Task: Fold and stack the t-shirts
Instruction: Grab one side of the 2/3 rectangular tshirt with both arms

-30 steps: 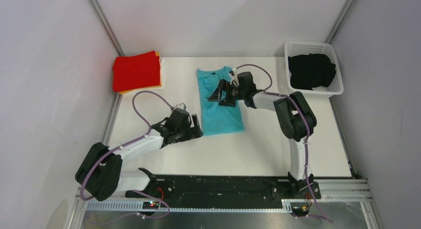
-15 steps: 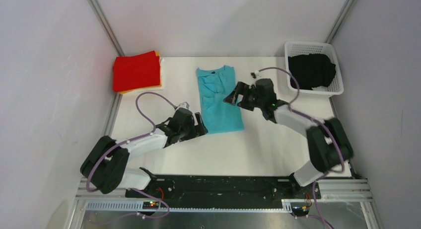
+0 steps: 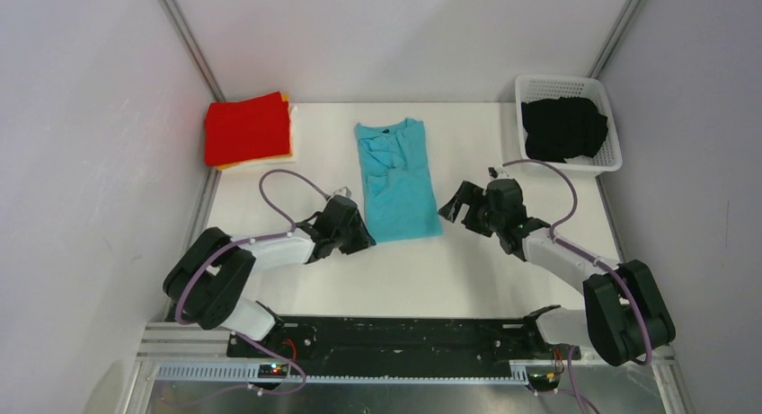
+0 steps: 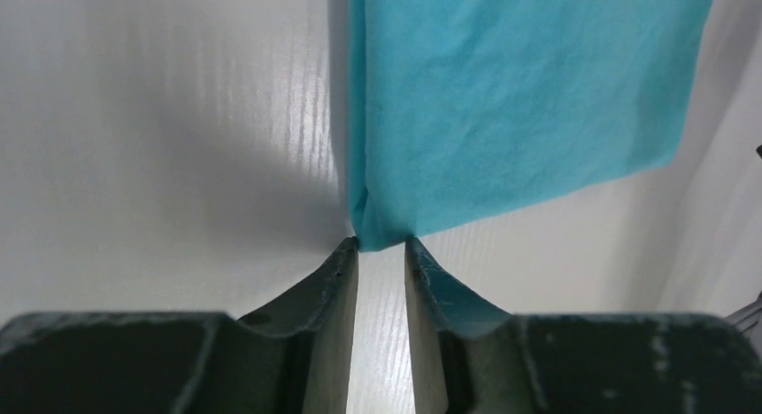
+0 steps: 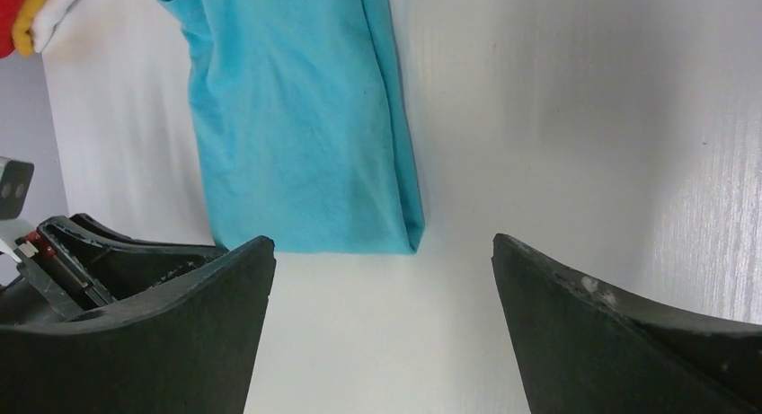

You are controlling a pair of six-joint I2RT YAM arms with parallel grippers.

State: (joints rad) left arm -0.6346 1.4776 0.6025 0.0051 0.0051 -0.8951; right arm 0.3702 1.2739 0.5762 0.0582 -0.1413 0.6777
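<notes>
A turquoise t-shirt [image 3: 395, 185], folded into a long strip, lies flat mid-table. My left gripper [image 3: 364, 239] sits low at its near-left corner. In the left wrist view the jaws stand narrow, and the bunched corner of the turquoise t-shirt [image 4: 503, 100] lies not yet pinched between the tips of the left gripper [image 4: 382, 243]. My right gripper [image 3: 454, 207] hovers wide open just off the shirt's near-right corner. The right wrist view shows the right gripper [image 5: 384, 243] with only bare table between its fingers, the turquoise t-shirt [image 5: 296, 136] beyond. A black t-shirt [image 3: 564, 127] fills the basket.
A folded stack with a red t-shirt [image 3: 247, 128] on top, orange and white edges showing beneath, sits at the back left corner. The white lattice basket [image 3: 615, 167] stands at the back right. Grey walls close in both sides of the table [image 3: 449, 270].
The right arm swung off the shirt's middle, out to the right and nearer, staying open. The left gripper's jaws narrowed from wide open onto the shirt's near-left corner.
</notes>
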